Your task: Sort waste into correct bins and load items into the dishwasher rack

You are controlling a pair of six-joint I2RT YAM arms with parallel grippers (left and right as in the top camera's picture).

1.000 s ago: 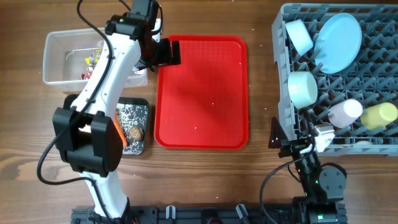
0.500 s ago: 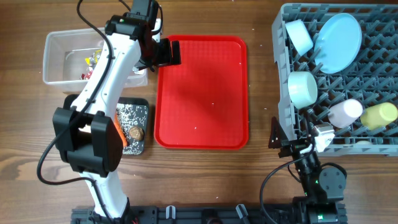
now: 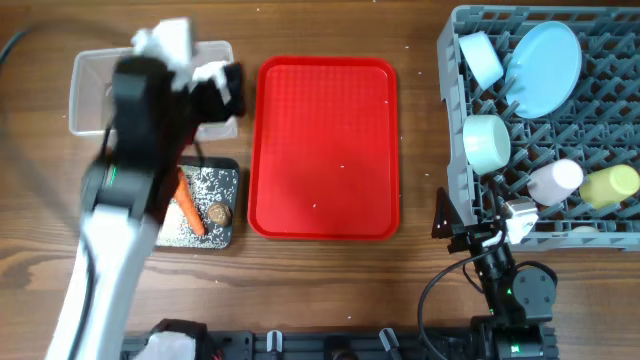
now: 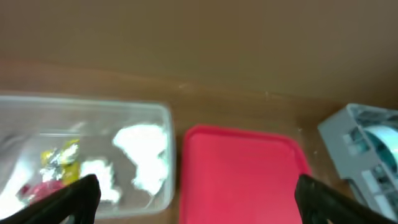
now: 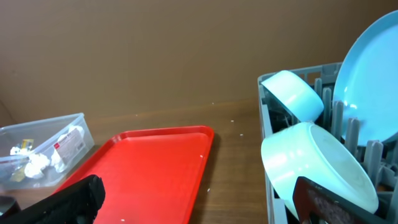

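Note:
My left gripper (image 3: 228, 92) hangs open and empty, blurred, over the right end of the clear tub (image 3: 90, 70). That bin holds crumpled tissue (image 4: 146, 155) and red and yellow wrappers (image 4: 59, 167). On the black tray (image 3: 225, 175) lie a carrot (image 3: 187, 207), a brown lump (image 3: 216, 213) and rice grains. The grey dishwasher rack (image 3: 452, 100) carries the blue plate (image 3: 545, 65), two blue bowls (image 3: 482, 58) (image 3: 487, 142), a pink cup (image 3: 555, 180) and a yellow cup (image 3: 612, 185). By its near left corner, my right gripper (image 3: 470, 218) is open and empty.
A flat red tray (image 3: 325, 148) lies between the bins and the rack, with a few white specks on it. Bare wooden table runs along the front. Arm bases and cables sit at the near edge.
My left arm has swung away from the red tray's upper left corner up and to the left. It is blurred in motion and now uncovers the carrot. The right arm is unmoved.

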